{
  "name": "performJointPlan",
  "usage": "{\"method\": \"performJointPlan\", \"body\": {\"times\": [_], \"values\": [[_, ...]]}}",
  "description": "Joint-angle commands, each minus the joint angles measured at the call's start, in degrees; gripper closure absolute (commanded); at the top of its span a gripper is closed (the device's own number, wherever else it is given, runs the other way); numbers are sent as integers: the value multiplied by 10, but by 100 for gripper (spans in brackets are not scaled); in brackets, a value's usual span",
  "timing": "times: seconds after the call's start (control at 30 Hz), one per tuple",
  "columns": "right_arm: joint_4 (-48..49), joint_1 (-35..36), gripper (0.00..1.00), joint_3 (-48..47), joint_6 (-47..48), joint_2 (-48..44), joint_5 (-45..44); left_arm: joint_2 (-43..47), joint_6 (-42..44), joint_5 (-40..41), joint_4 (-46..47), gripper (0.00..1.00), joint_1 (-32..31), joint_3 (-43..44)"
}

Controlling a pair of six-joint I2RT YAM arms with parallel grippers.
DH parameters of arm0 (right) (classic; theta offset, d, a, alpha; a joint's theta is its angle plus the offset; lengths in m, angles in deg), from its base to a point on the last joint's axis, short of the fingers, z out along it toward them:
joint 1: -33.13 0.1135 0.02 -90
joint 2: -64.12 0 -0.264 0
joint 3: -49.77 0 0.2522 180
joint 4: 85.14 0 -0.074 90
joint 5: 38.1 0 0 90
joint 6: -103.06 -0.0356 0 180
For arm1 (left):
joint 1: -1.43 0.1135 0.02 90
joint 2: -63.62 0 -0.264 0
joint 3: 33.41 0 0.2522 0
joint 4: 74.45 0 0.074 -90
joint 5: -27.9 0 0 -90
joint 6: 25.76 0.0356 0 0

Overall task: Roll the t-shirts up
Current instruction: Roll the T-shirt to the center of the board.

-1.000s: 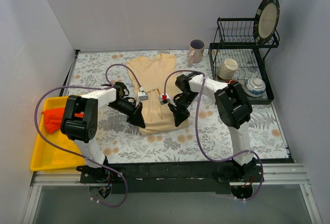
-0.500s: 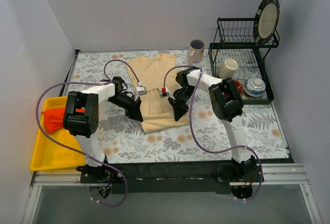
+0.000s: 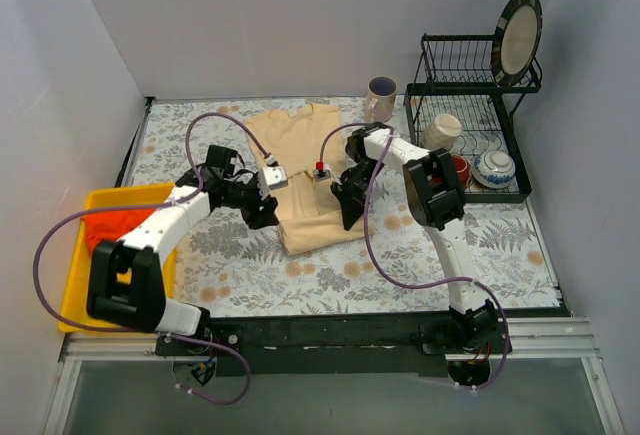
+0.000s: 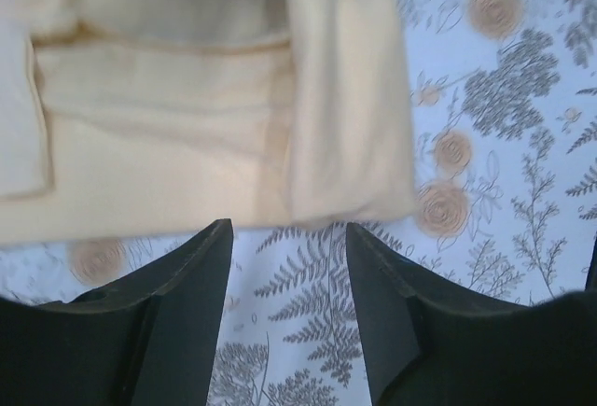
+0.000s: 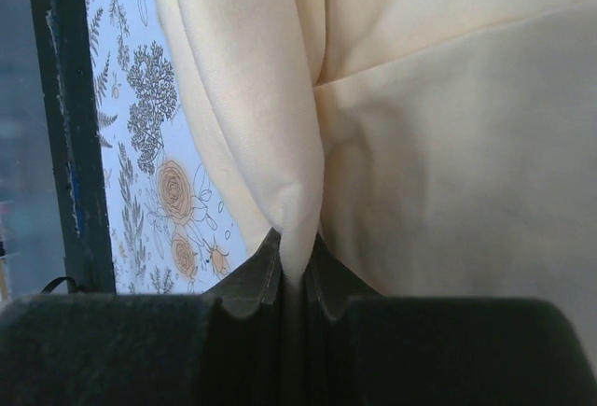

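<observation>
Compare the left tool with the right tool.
The left tool is open; the right tool is shut. The left tool holds nothing at the edge of the t-shirt; the right tool pinches a fold of it. Both have dark fingers and sit at the t-shirt.

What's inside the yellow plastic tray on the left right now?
A crumpled orange-red cloth lies at the far end of the yellow plastic tray. The left arm covers much of the near part, so anything there is hidden.
</observation>
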Motion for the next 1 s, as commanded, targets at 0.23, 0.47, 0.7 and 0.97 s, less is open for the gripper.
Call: {"method": "performJointPlan", "body": {"times": [0.23, 0.47, 0.7, 0.97], "values": [[49, 5, 90, -31, -35, 54, -11, 151, 14, 72, 180, 47, -194, -130], [75, 8, 90, -24, -43, 54, -8, 135, 25, 162, 330, 39, -230, -223], [76, 8, 90, -23, -39, 58, -1, 91, 31, 227, 394, 39, -239, -257], [72, 9, 81, -49, -51, 78, -7, 41, 21, 254, 381, 40, -239, -271]]}}
